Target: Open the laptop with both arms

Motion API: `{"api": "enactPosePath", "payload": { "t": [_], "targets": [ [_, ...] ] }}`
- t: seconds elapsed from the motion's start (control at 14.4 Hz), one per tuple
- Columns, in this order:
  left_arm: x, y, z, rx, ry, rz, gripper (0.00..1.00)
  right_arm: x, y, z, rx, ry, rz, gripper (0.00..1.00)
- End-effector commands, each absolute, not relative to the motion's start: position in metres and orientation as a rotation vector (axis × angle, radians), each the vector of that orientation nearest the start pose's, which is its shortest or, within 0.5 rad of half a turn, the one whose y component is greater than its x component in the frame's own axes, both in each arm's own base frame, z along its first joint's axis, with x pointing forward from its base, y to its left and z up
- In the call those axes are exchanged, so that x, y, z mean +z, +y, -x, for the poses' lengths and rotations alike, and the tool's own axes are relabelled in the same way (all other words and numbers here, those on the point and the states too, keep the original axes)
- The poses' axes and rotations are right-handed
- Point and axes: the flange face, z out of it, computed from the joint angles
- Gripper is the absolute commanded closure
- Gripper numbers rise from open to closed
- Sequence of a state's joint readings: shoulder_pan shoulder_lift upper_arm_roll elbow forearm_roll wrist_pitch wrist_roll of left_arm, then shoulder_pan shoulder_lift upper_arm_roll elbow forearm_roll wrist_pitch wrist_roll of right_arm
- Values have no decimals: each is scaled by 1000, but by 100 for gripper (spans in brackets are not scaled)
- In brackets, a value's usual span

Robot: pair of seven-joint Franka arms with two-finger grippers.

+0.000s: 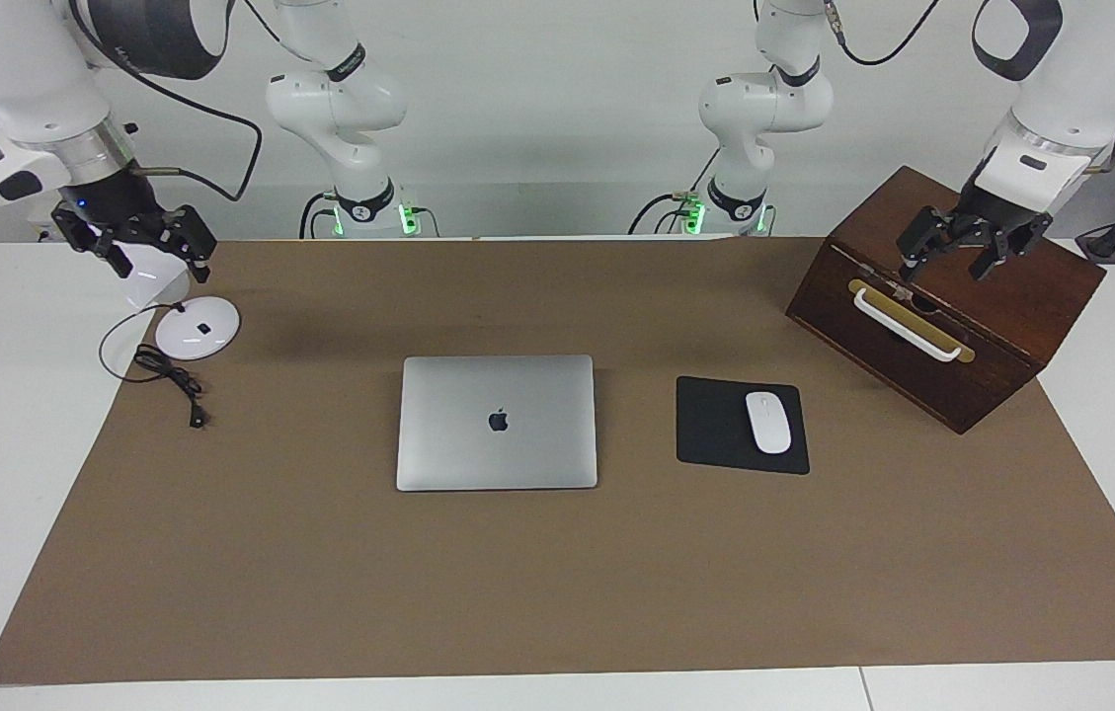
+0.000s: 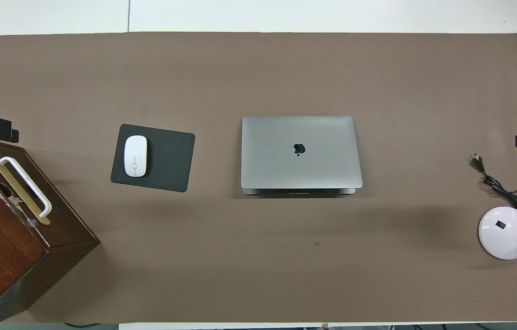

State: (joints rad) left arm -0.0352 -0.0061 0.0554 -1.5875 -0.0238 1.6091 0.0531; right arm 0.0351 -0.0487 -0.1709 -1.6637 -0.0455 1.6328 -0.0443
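**Facing view.** Both of my arms show down to the hands, but the picture's top edge cuts them off higher up. My left hand [image 1: 942, 265] hangs over the top of the dark wooden box [image 1: 1011, 296], fingers apart and holding nothing. My right hand [image 1: 165, 259] hangs over the white desk lamp [image 1: 198, 327] at the right arm's end of the desk [image 1: 4, 444], fingers likewise apart and empty. The overhead view cuts both hands down to black tips at its side edges.

**Overhead view.** This view alone shows a thin strip of the laptop's base under the lid, along the edge nearer to me. The facing view shows only the flat lid.

**Near to far.** Nearest to me stand the box, with a white handle [image 1: 908, 324] on its front, and the lamp with its black cable [image 1: 167, 373]. Farther out, midway along the brown mat [image 1: 517, 583], lies the laptop [image 1: 497, 423]. It is closed and flat, a thin silver-grey rectangle with rounded corners and a dark apple logo at the lid's centre. Its long axis runs along the desk from one arm's end to the other, and the logo's top points toward me. Beside it, toward the left arm's end and apart from it, a white mouse [image 1: 768, 422] rests on a black mouse pad [image 1: 715, 430]. Neither hand touches the laptop.
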Motion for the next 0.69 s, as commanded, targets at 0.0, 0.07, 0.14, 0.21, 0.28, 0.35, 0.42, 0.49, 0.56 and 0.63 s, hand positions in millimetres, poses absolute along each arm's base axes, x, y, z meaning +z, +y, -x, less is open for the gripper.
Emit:
{"api": "enactPosePath", "payload": {
  "t": [0.0,0.07,0.14,0.21,0.28,0.35,0.42,0.49,0.56,0.63],
  "targets": [
    [626,10,-552,-63,38,3151,8,612,-86,-534,-52,89,3186,0],
    [625,10,-552,-61,36,3152,35,612,-86,-534,-49,91,3185,0],
    [626,10,-552,-63,36,3153,85,612,-86,-534,-52,94,3185,0],
    [626,10,-552,-64,36,3156,100,612,-85,-534,-52,94,3184,0],
    [626,10,-553,-61,26,3156,100,612,-86,-534,-52,94,3184,0],
    [626,10,-553,-64,26,3156,100,612,-86,-534,-52,89,3184,0],
    [626,10,-552,-61,24,3156,100,612,-86,-534,-52,89,3184,0],
    [626,10,-553,-64,23,3156,100,612,-86,-534,-52,91,3184,0],
    [626,10,-553,-64,23,3158,100,612,-86,-534,-54,91,3184,0],
    [626,10,-553,-64,23,3158,100,612,-86,-535,-64,94,3183,0]
  ]
}}
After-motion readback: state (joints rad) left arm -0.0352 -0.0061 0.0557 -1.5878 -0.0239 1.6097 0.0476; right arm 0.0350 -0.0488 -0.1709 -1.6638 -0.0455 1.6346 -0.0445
